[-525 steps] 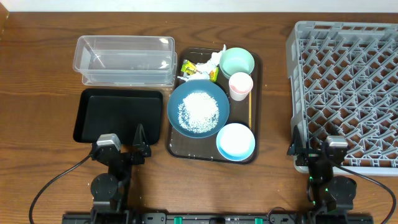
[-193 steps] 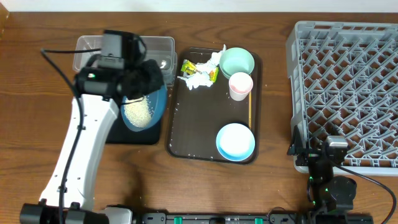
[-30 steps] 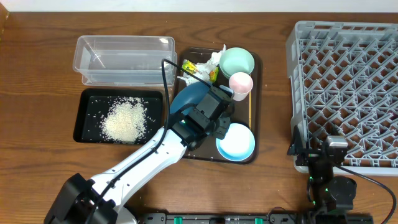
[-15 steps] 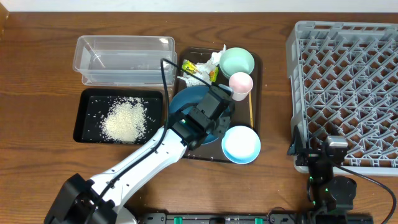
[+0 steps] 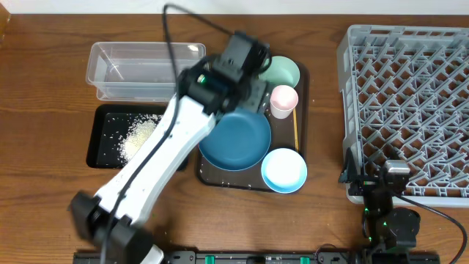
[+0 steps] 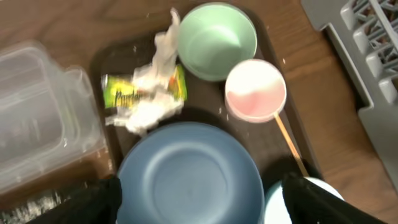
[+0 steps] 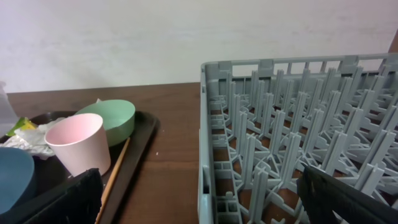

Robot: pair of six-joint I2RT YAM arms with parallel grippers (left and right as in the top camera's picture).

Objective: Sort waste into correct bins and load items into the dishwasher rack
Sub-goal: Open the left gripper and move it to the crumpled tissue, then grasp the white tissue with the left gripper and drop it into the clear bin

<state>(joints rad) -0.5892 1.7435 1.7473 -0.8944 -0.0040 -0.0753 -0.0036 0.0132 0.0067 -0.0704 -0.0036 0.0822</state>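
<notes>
Rice (image 5: 135,137) half hidden by left arm (image 5: 157,150) | left fingers (image 6: 87,202) spread, empty | right fingers (image 7: 56,202) spread

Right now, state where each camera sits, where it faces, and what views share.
Overhead: above the table, looking straight down; left arm over the brown tray, right arm by the dishwasher rack.
Left wrist: above the tray, looking down at blue plate, mint bowl, pink cup; left fingers at bottom corners.
Right wrist: low, facing the far wall past the rack; right fingers at bottom corners.
Shared: cup and bowl show in all three.
</notes>
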